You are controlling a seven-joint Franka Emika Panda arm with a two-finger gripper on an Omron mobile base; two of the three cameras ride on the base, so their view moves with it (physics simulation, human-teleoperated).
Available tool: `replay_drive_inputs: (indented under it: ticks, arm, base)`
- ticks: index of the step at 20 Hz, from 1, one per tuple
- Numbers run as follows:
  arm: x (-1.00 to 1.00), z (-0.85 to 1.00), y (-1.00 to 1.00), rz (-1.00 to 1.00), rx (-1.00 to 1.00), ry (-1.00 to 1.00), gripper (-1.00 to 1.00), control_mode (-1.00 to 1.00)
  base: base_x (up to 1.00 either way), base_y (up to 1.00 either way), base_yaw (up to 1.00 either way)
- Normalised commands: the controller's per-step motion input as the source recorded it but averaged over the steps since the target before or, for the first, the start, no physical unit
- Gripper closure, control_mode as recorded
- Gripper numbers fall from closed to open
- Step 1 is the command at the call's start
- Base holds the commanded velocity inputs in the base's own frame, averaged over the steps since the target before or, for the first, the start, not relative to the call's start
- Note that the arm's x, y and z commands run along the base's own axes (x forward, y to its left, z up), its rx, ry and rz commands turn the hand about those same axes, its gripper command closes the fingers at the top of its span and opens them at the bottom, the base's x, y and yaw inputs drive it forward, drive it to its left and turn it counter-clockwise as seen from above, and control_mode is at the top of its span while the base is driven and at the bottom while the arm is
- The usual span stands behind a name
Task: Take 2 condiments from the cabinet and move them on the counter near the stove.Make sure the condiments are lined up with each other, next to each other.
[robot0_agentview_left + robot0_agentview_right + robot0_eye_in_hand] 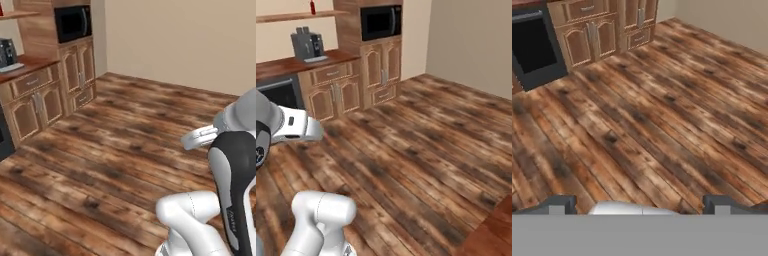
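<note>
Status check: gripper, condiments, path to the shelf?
Gripper open, empty, over bare floor. Red squeeze bottle on wall shelf; dark bottle not made out. Route clear.

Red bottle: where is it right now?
The red bottle stands on the wall shelf at the right base view's top left, above the coffee machine.

The floor (421, 145) is dark brown wood planking, streaked and mottled with paler patches. The base cabinets (336, 92) are light brown wood with arched door panels and small metal handles, under a glossy reddish-brown counter (286, 64). The shelf (291, 17) above is a light-brown wood-grain plank carrying a red bottle (312, 7). A grey and black coffee machine (307, 45) stands on the counter. The microwave (381, 22) is black, the oven (534, 47) front black, and the walls (471, 45) plain beige.
</note>
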Motion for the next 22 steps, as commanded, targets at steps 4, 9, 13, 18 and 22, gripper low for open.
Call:
replay_drive_inputs:
  ticks: [4, 9, 13, 18, 22]
  arm:
    - [0.0, 0.0, 0.0, 0.0, 0.0, 0.0, -1.0, 1.0]
    - [0.0, 0.0, 0.0, 0.0, 0.0, 0.0, -1.0, 1.0]
    - [0.0, 0.0, 0.0, 0.0, 0.0, 0.0, -1.0, 1.0]
    - [0.0, 0.0, 0.0, 0.0, 0.0, 0.0, -1.0, 1.0]
    - [0.0, 0.0, 0.0, 0.0, 0.0, 0.0, -1.0, 1.0]
  base:
    - [0.0, 0.06, -0.8]
    - [0.0, 0.03, -0.9]
    - [0.17, 0.12, -0.83]
    - [1.0, 0.47, -0.16]
    - [1.0, 0.8, 0.22]
